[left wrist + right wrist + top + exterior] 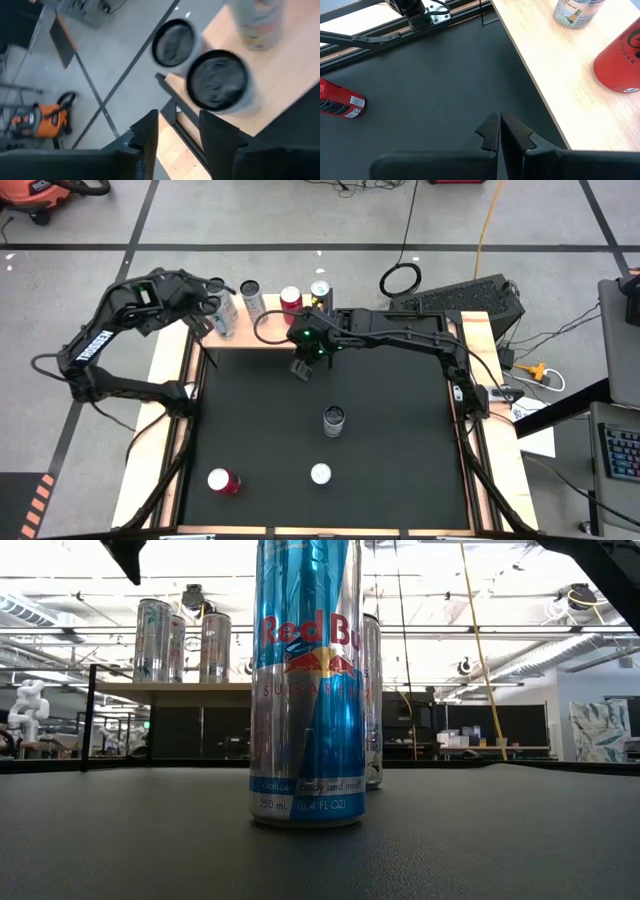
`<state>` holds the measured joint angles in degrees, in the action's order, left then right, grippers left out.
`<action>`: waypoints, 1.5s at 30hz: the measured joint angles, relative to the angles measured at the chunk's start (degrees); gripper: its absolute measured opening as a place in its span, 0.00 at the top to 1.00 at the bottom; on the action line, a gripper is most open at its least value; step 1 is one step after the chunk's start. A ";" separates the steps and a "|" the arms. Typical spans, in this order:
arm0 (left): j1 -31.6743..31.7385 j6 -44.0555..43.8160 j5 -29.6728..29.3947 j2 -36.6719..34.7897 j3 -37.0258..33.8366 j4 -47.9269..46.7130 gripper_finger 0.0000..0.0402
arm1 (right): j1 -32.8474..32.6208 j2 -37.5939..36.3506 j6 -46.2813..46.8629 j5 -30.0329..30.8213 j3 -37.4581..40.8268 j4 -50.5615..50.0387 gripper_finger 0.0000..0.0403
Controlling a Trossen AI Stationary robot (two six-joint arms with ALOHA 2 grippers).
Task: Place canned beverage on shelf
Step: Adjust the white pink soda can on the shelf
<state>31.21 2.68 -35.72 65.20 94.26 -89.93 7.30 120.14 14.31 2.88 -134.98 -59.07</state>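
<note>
The shelf [240, 338] runs along the table's far edge, and several cans stand upright on its wooden top [555, 65]. My left gripper [208, 308] hovers open above the shelf's left end. In its wrist view its fingers [177, 135] hold nothing, and two can tops [217, 80] [175, 42] lie just ahead of them. My right gripper [305, 365] is shut and hangs over the black mat just in front of the shelf [500, 130]. A blue and silver can [305, 690] stands upright on the mat [334, 420].
A second upright can [320, 474] stands near the mat's front edge. A red can [222, 480] stands upright at the front left [340, 100]. On the shelf are a red can [620, 55] and a pineapple-print can [577, 12].
</note>
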 joint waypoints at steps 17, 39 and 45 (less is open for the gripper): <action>11.95 -3.92 10.57 3.08 -0.02 -0.12 0.98 | -1.06 0.00 -0.46 -0.01 0.00 -0.94 1.00; 14.61 -5.19 14.59 9.83 -0.04 -0.11 0.98 | -1.11 0.00 -0.07 -0.01 0.00 -3.53 1.00; 14.57 -5.14 16.82 9.27 -0.04 -0.11 0.98 | -1.11 0.00 -0.07 -0.01 0.00 -3.61 1.00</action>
<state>45.78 -2.46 -18.90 74.48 94.21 -90.04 6.20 120.14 14.24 2.87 -134.98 -62.67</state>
